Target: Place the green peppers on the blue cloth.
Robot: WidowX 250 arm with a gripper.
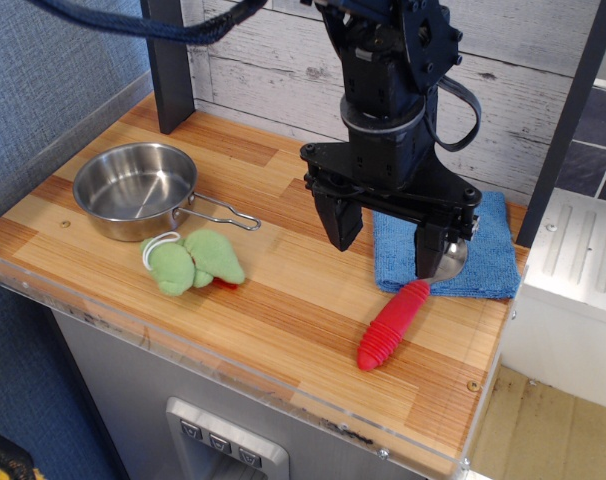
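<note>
The black robot arm's gripper [388, 238] is hanging over the right part of the wooden plank-patterned tabletop [283, 290], its jaws standing wide apart and holding nothing; the left finger is pointing down just beside the near-left edge of the bright blue terry cloth [488, 250], while the right finger is hovering over that cloth's front part; the small soft plush green peppers [193, 262], two light-green lobes with a white loop at the upper left and a red bit peeking out at the lower right, are lying on the tabletop well apart from the gripper, toward the left front, just in front of the round stainless steel pan [135, 188]; that pan is sitting upright near the left rear, its wire handle reaching to the right past the peppers; a spoon with a ribbed red handle [393, 325] is lying slantwise at the right front, its metal bowl resting on the near edge of the blue cloth, partly hidden behind the right finger; the blue cloth itself is lying flat against the far right side, near the white plank wall [263, 70].
</note>
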